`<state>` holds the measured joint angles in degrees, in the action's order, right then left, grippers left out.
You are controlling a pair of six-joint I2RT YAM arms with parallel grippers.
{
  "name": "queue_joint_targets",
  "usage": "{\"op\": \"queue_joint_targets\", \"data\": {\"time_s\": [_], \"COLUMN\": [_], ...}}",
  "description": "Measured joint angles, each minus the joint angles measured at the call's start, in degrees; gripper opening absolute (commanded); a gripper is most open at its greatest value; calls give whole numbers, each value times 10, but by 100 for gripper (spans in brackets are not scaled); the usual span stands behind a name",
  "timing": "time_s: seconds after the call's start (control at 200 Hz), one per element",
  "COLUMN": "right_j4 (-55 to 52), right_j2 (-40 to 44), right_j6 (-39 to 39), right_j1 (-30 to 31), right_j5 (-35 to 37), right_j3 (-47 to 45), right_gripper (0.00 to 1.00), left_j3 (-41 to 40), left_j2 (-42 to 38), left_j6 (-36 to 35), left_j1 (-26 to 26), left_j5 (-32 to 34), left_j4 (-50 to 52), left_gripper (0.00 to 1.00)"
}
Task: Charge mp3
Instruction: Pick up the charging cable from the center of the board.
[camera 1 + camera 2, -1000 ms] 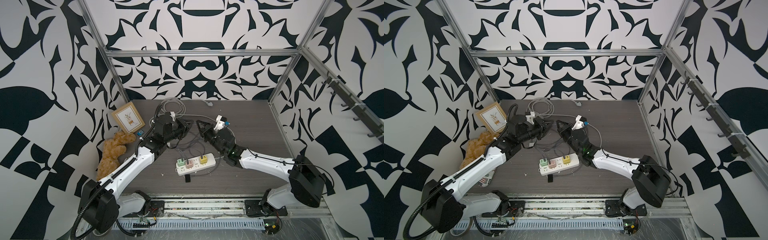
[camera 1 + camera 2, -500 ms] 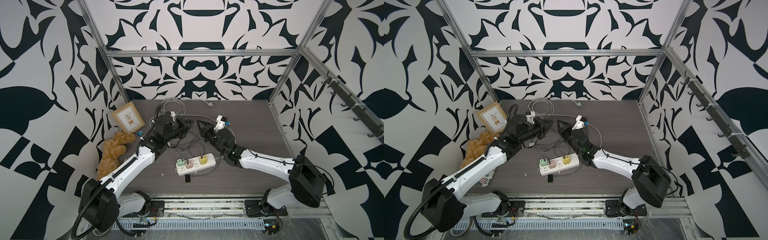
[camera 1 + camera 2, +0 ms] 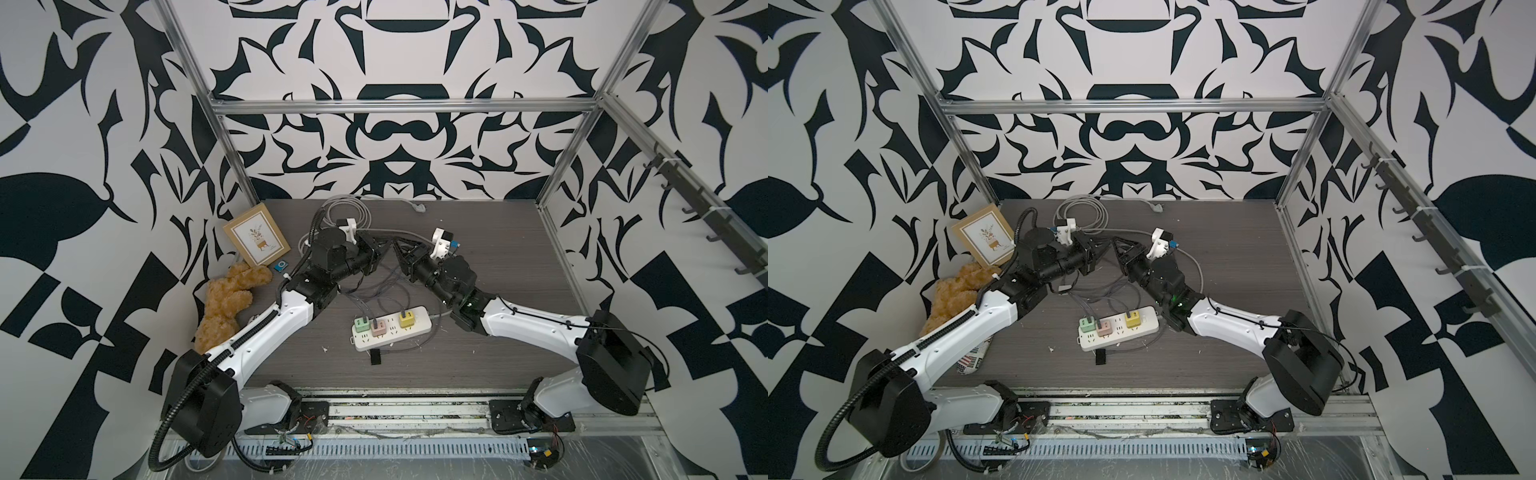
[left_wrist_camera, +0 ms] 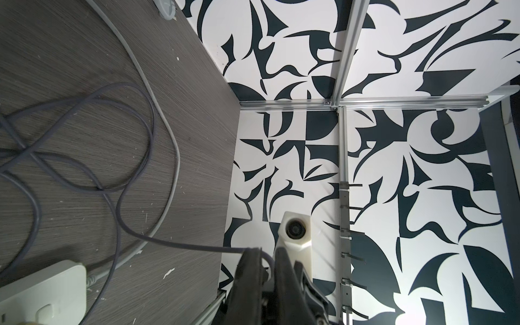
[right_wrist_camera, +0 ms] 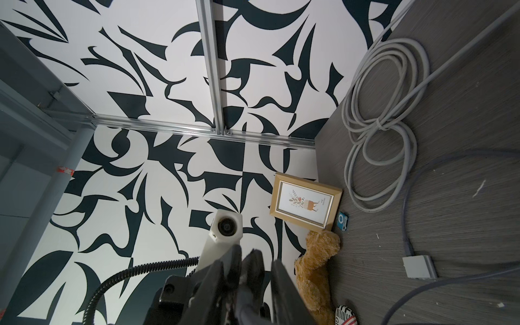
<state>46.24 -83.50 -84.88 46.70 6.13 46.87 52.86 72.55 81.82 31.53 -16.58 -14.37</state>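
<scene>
The mp3 (image 3: 281, 266) is a tiny blue square lying on the table at the far left, by the picture frame; the right wrist view shows the mp3 (image 5: 342, 221) too. Both grippers hover tip to tip over the table's middle, far from it. My left gripper (image 3: 381, 254) (image 4: 267, 253) is shut on a thin purple-grey cable (image 4: 180, 246) that trails down to the table. Facing it, my right gripper (image 3: 400, 253) (image 5: 256, 256) has its jaws apart around the left fingertips and the cable end.
A white power strip (image 3: 390, 330) holds green (image 3: 360, 323), pink (image 3: 378, 328) and yellow (image 3: 405, 321) charger cubes, with loose cables above it. A small black device (image 3: 376, 357) lies in front. Picture frame (image 3: 256, 234), teddy (image 3: 228, 299) and coiled grey cord (image 3: 347, 210) sit left and back.
My right gripper's jaws have parted from the cable end. My left gripper closed on the cable and stays shut. Neither arm has shifted noticeably.
</scene>
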Motion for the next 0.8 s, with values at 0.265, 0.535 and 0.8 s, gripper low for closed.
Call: {"op": "queue_joint_targets", "data": {"time_s": [0.265, 0.535, 0.8], "right_j4": [-1, -3, -8], "right_j2": [26, 26, 26], "right_j6": [-18, -27, -36], "right_j1": [-22, -28, -30], "right_j5": [-30, -51, -57], "right_j3": [-20, -21, -22], "right_gripper": [31, 18, 0], "left_j3": [0, 0, 0], "left_j2": [21, 26, 26], "left_j6": [-1, -6, -11], "left_j1": [0, 0, 0], "left_j5": [-26, -35, -37], "left_j4": [-21, -28, -30], "left_gripper": [0, 0, 0]}}
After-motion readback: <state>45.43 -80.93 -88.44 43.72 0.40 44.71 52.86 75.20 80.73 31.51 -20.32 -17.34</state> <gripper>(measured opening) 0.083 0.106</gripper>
